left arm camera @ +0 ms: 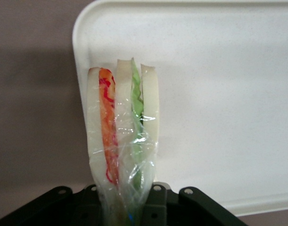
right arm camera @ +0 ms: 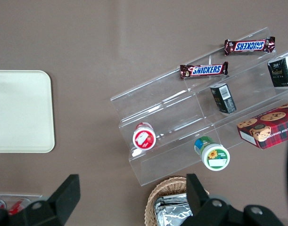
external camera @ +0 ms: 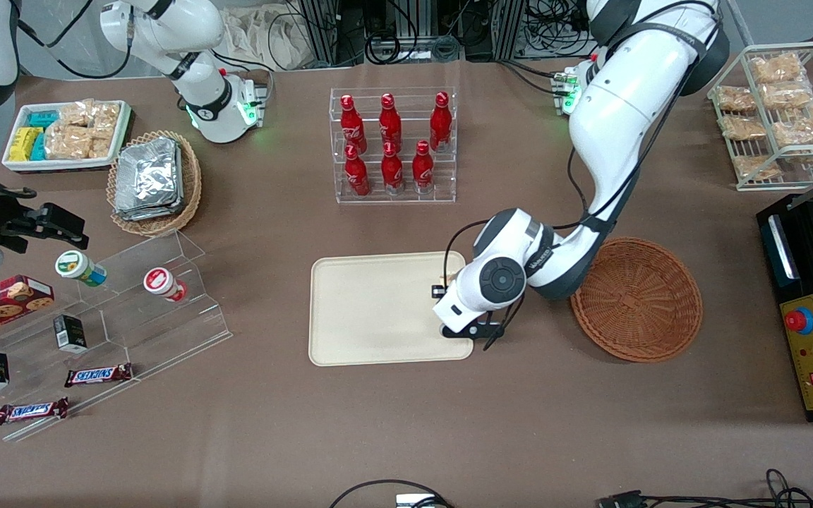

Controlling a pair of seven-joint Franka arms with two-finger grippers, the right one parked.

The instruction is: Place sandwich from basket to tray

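Brown tabletop below, the gripper (external camera: 457, 305) clamps the clear-wrapped triangular sandwich (left arm camera: 123, 136) above the cream rectangular tray (external camera: 371, 310) edge nearest the emptied reddish-brown wicker basket (external camera: 638, 299); next, probably lowering and release.

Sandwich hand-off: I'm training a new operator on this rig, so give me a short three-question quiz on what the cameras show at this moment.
1. True or false: the sandwich is lying in the basket.
2. Multiple choice: the gripper is
A. above the bottle rack
B. over the edge of the tray nearest the basket
C. inside the basket
3. Fill in: in the left wrist view, the sandwich's filling layers are orange-red and ____.

Key:
1. False. The basket shows no sandwich; the gripper is shut on the sandwich, over the tray.
2. B
3. green
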